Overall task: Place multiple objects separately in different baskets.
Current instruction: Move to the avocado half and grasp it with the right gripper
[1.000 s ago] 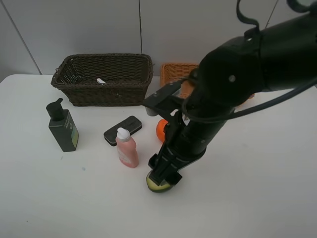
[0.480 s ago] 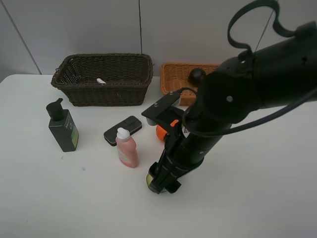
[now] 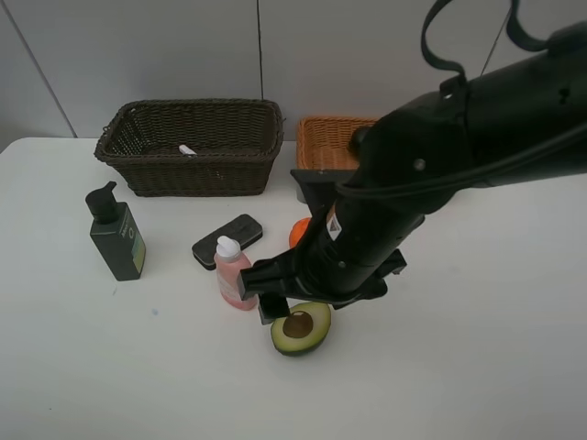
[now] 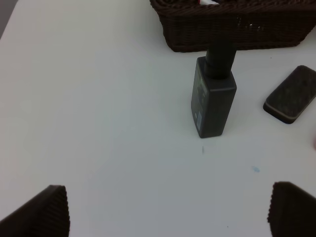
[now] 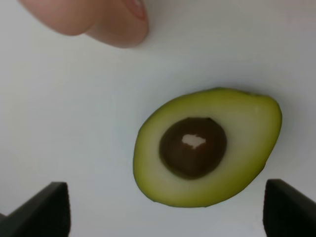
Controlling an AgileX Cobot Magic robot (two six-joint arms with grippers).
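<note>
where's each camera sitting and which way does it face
Exterior high: high up, looking down toward the dark basket and tan basket; right arm shows.
Left wrist: looks down at the pump bottle; open left gripper shows.
Right wrist: looks straight down at the halved avocado; open right gripper shows.
Shared: exterior high also sees both.

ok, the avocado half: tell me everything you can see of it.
The halved avocado lies flat, cut face up, on the white table, unheld. It has pale yellow-green flesh, a darker green rim of skin, and a glossy brown pit seated in the middle. The surface looks smooth. It sits towards the front, close to the pink bottle but not touching it. The right hand hangs over it, open, its fingers clear on either side.
</note>
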